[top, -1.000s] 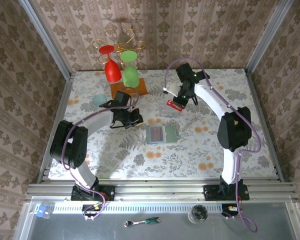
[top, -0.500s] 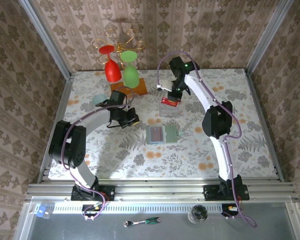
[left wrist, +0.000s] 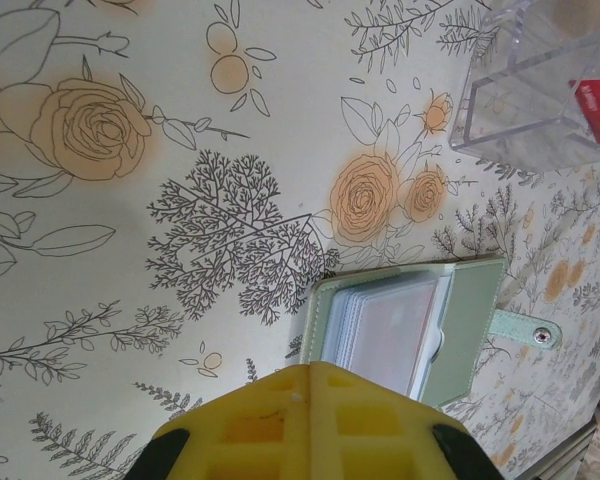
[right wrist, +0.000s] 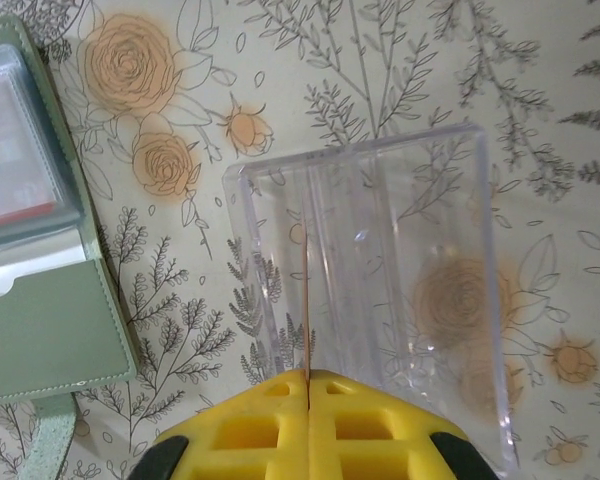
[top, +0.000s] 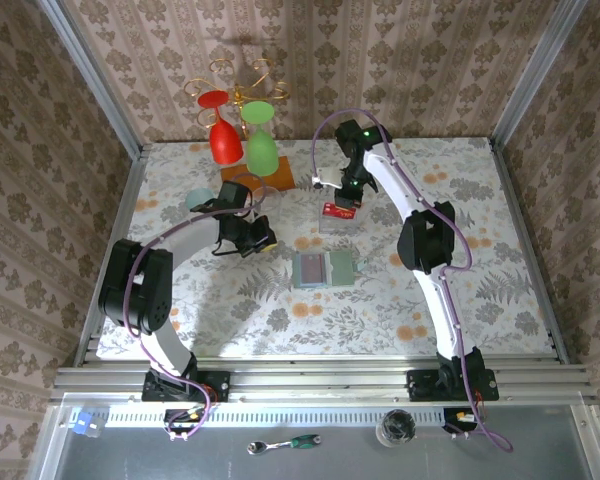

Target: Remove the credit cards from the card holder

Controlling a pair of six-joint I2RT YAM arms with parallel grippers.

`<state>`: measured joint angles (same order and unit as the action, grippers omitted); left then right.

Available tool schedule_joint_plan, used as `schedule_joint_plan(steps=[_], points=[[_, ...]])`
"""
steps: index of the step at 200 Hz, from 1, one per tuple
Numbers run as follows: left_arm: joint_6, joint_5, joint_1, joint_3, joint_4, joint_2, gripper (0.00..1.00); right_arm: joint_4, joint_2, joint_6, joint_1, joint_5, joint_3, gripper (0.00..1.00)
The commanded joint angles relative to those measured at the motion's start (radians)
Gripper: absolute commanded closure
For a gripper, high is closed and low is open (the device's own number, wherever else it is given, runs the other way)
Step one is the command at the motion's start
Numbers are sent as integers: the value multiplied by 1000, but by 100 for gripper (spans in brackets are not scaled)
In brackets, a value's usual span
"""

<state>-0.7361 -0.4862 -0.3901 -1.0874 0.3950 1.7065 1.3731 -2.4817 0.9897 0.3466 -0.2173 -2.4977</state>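
Holding 1 red credit card in the right claw, yellow pads closed flat on either face; from the right wrist, just a thin edge-on line rising out of the pads, poised over the clear plastic box and within its outline; whether touching the box floor, impossible to tell. On the far half of the worktop, that open-topped box, just beyond the card holder and apart from it. Near mid-worktop, the card holder lying open and flat, pale green, grey pocket panels up, snap tab sticking out on its right side; behind the clear sleeves, a reddish card face lodged inside. At the holder's left, the left claw closed on nothing, its own pads pressed together; hanging above the worktop, near the holder but not touching it. At the far left of the worktop, a wooden base carrying a gold wire rack; hung from it bowl-down, 1 red glass and 1 green glass; left of the base, a small pale teal disc. On the grey ledge at the near edge, a ratchet wrench and a clear cup.
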Motion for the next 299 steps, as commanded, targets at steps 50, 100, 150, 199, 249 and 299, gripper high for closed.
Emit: schedule_joint_plan(steps=[50,100,150,199,249,299], points=[[-3,-9,5,23,1,6,99,97,-40,44,19,-68,-27,100],[1,-7,-9,26,2,10,100,126,-51,45,33,-106,-8,100],[4,-2,-12,45,10,-5,100,138,-87,50,53,-104,-22,100],[8,14,-10,47,19,-18,100,142,-105,49,56,-74,-26,95],[32,48,-25,18,61,-19,100,86,-43,37,53,-97,-29,80],[50,49,-41,-2,67,-17,100,37,20,5,52,-72,-21,78]])
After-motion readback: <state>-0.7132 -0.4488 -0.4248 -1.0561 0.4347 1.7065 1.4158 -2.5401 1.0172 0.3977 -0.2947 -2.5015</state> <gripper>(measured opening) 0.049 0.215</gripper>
